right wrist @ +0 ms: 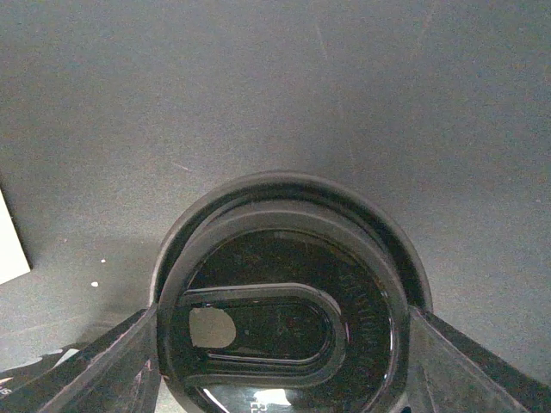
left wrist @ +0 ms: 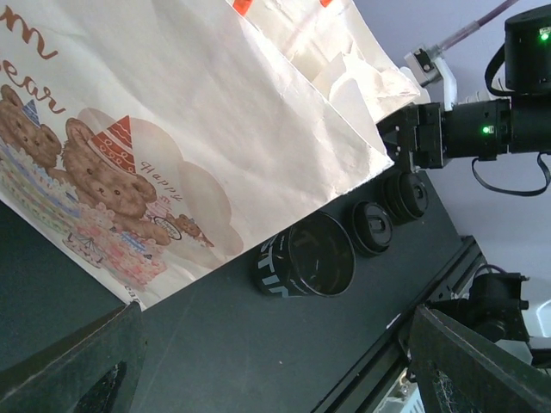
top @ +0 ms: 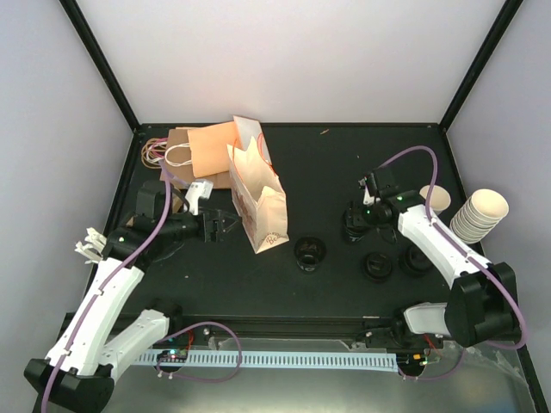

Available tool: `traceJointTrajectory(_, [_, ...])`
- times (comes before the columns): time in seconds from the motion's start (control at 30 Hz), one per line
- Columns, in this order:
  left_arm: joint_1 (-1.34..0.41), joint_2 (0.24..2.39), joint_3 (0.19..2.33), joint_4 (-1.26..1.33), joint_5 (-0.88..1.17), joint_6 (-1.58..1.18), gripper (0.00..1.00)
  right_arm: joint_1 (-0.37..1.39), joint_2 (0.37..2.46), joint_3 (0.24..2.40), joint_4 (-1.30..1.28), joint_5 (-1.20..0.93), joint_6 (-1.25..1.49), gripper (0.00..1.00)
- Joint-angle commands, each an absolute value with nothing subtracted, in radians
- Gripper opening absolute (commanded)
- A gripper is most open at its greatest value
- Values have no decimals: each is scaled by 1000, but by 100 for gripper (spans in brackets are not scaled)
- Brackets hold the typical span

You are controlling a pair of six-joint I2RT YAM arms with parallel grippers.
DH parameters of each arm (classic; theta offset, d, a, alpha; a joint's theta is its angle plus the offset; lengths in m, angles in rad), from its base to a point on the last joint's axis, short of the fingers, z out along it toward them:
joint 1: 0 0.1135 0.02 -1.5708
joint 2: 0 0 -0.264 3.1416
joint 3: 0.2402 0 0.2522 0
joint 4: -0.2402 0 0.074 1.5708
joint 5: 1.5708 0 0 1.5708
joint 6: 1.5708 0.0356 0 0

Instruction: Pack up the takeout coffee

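Top external view is showing me the black table with a bear-print paper bag standing upright left of centre, its mouth open upward, and brown paper bags lying flat behind it near the back left corner. I am seeing the left gripper hovering just beside the left face of the bear-print bag, pointing at it. On the left wrist camera its fingers are standing wide apart with nothing between them, and the bag's printed side is filling the upper left of that view. An open black cup is standing on the table right of the bag, near the bag's front corner, and two loose black lids are lying close together further right. The right gripper is reaching down behind those two, at the takeout coffee, a black cup with a lid on it. The right wrist camera is showing this lid sitting on top of the cup between the fingers, which are standing apart on either side and meeting its rim in the picture; I cannot tell whether they are pressing on it. An empty cream cup is sitting at the right side of the table, partly hidden behind the right forearm, its open mouth showing, just beside the stack of nested cream cups and well apart from the bear-print bag.
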State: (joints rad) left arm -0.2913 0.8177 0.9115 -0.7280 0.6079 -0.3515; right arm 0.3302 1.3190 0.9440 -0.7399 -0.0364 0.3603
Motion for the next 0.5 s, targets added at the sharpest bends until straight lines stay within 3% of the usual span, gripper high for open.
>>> traceJointTrajectory(0.0, [-305, 829, 917, -682, 638, -363, 86, 329, 1363, 914, -833, -96, 336, 67])
traceJointTrajectory(0.23, [-377, 863, 916, -635, 628, -382, 86, 335, 1412, 903, -832, -140, 318, 64])
traceJointTrajectory(0.47, [-570, 916, 955, -586, 508, -398, 87, 362, 1435, 902, -833, -155, 308, 64])
